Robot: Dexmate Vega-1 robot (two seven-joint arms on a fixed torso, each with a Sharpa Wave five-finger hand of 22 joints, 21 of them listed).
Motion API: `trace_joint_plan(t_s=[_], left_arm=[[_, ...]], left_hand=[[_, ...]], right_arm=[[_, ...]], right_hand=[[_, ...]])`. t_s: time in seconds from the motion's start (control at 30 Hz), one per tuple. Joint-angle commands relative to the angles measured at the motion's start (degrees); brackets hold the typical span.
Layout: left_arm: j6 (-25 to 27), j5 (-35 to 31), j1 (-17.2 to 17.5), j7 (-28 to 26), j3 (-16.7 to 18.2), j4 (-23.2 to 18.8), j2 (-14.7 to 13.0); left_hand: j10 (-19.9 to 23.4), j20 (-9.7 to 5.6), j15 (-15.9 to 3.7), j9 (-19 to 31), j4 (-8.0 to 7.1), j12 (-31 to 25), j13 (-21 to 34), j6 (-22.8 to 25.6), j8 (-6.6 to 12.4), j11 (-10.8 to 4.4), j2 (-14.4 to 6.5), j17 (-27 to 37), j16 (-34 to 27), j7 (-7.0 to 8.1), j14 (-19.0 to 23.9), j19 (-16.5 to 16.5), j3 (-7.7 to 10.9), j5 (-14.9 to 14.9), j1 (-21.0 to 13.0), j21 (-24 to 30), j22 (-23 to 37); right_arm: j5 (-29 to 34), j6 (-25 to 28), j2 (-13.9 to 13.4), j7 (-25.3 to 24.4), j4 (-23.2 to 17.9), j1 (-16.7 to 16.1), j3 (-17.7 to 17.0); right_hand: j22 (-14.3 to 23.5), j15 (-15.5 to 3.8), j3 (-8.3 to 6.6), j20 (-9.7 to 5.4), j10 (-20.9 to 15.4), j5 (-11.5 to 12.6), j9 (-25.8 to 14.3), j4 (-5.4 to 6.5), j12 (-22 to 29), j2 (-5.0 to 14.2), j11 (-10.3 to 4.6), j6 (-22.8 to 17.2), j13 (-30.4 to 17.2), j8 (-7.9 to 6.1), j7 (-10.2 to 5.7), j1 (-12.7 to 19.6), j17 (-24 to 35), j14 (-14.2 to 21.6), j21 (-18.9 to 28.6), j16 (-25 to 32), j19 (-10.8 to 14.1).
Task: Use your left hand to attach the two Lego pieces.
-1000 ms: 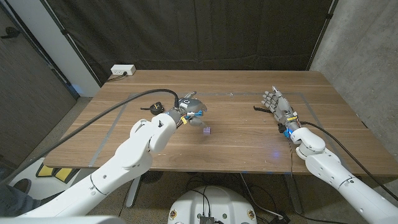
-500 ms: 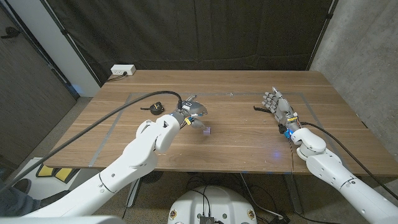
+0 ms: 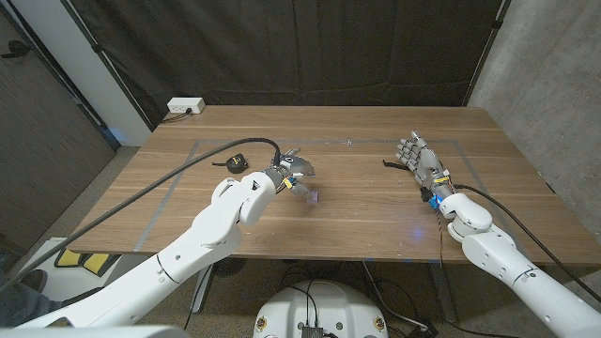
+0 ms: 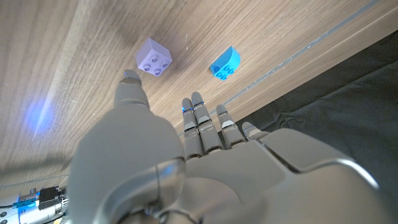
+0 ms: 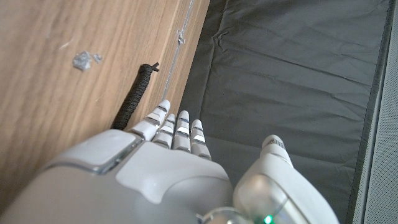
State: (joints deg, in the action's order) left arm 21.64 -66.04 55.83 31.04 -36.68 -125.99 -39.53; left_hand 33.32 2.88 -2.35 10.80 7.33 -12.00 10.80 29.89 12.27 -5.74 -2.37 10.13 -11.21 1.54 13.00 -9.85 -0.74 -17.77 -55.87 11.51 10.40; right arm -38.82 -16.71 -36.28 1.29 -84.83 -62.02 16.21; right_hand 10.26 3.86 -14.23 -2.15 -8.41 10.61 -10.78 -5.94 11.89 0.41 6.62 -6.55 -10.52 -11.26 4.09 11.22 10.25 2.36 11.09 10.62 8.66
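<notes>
**Two Lego pieces apart, left robot hand over them**

Purple Lego piece (image 4: 153, 56) on wooden worktop (image 3: 376, 202), studs up, near centre. Blue Lego piece (image 4: 224, 63) close beside it, not touching, not joined. Left robot hand (image 3: 289, 169) poised above both, fingers (image 4: 198, 118) spread, holding nothing, thumb tip close to purple piece. Right robot hand (image 3: 418, 156) well apart on the right side of worktop, fingers extended and apart, empty. Short black strip (image 5: 135, 94) near its fingertips. Black cable (image 3: 160, 178) across left of worktop.
</notes>
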Motion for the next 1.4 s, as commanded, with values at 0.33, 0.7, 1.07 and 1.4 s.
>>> trace_joint_plan(t_s=[0.33,0.7,1.07,1.4], left_arm=[[-0.8,-2.5,1.2,-3.7,-1.5,2.0,-0.1],[-0.2,-3.3,1.6,-4.8,-2.0,3.3,0.6],[1.2,-3.4,3.1,-8.7,-1.9,4.5,1.6],[1.1,-1.8,2.5,-8.8,-2.2,5.4,1.8]], left_hand=[[0.1,-0.25,-3.64,0.2,0.05,0.1,0.2,0.4,-0.24,-1.07,-0.9,0.1,0.3,0.8,0.6,0.2,0.63,0.6,-0.8,0.4,0.0],[0.4,-0.76,-4.43,0.2,-0.05,0.1,0.2,0.9,-0.1,-1.65,-0.9,0.1,0.2,1.48,0.9,0.4,0.56,0.8,-0.9,0.4,0.0],[1.6,-0.79,-4.68,0.2,-0.18,-0.2,0.2,2.2,0.2,-1.81,-0.7,0.1,-0.1,1.66,2.0,1.4,0.39,0.9,-0.8,0.6,0.0],[3.8,-0.57,-4.63,0.2,0.07,-0.8,0.3,2.5,0.16,-1.6,-1.3,0.0,-0.2,1.16,2.4,1.5,0.84,0.9,-1.9,0.5,0.0]], right_arm=[[-0.4,0.0,0.3,1.0,1.3,0.5,0.3],[-0.6,-0.2,0.3,1.1,1.4,0.2,0.2],[-0.7,-0.2,0.0,1.0,1.1,-0.3,-0.1],[-0.5,-0.1,0.0,0.5,0.8,-0.5,-0.1]], right_hand=[[0.1,0.6,0.32,0.28,-0.1,-0.1,-0.2,-0.17,0.4,0.41,0.01,0.0,-0.3,-0.04,-0.23,0.4,0.2,0.0,0.2,0.0,0.1],[0.1,0.5,0.36,0.27,-0.2,-0.1,-0.2,-0.23,0.4,0.45,0.03,0.0,-0.3,-0.03,-0.22,0.4,0.2,0.0,0.2,0.0,0.1],[0.1,0.62,0.41,0.28,-0.2,-0.1,-0.2,-0.27,0.4,0.48,0.01,0.0,-0.3,-0.03,-0.26,0.5,0.2,0.1,0.2,0.0,0.1],[0.1,0.6,0.5,0.3,-0.1,-0.1,-0.2,-0.29,0.4,0.48,0.01,0.1,-0.3,-0.01,-0.31,0.4,0.2,0.1,0.2,0.0,0.1]])
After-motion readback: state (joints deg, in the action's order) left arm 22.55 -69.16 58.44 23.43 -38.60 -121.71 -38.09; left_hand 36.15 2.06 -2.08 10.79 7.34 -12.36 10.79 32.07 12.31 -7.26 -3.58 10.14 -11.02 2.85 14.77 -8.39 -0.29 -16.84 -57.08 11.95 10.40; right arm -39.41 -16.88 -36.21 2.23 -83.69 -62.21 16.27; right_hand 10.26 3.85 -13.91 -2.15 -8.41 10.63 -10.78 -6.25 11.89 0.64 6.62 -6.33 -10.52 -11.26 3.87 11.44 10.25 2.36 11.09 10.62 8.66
